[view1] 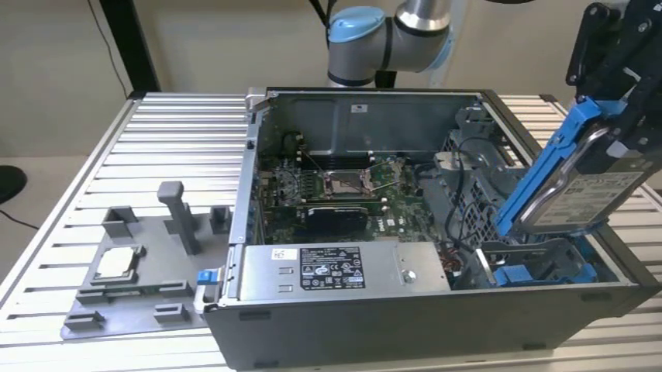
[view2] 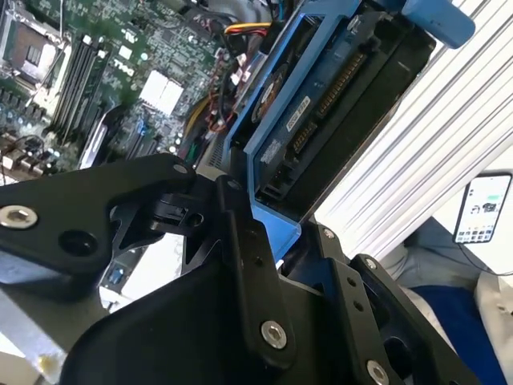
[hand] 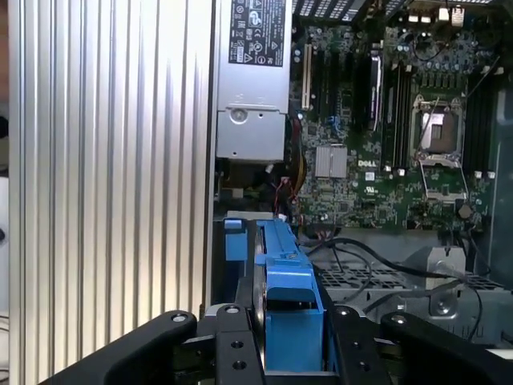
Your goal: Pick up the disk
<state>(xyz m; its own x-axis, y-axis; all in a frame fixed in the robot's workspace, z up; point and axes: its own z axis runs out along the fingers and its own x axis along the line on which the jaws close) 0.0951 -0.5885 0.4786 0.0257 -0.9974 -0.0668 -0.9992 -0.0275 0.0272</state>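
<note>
- Ribbed aluminium table [view1: 155, 147] under everything, open computer case [view1: 435, 341] sitting on it, grey fixture plate [view1: 135, 302] off to the exterior view's left with a small square chip [view1: 116, 263] parked on it.
- Nearest to my wrist cameras: the gripper [hand: 290, 341] is pinching the disk [view1: 587, 198] by its blue carrier rails [hand: 290, 297], black fingers [hand: 232, 353] pressed in on both sides.
- Exterior view shows the disk tilted, up out of the case at the exterior view's right, its lower end just above the drive bay [view1: 532, 267].
- My worry: the grip is on plastic rails, not metal. If they flex, I'd guess the drive could slip and drop back onto the bay.
- Also, that low corner looks close to the bay wall. A sideways swing now might snag it, twisting the disk in the jaws.
- Loose cables [hand: 361, 257] run right near the bay, so those could catch too.
- Further in, the motherboard [hand: 401, 120] and the power supply [view1: 331, 267] sit well apart from the disk. I'd call them safe unless it falls inward.
</note>
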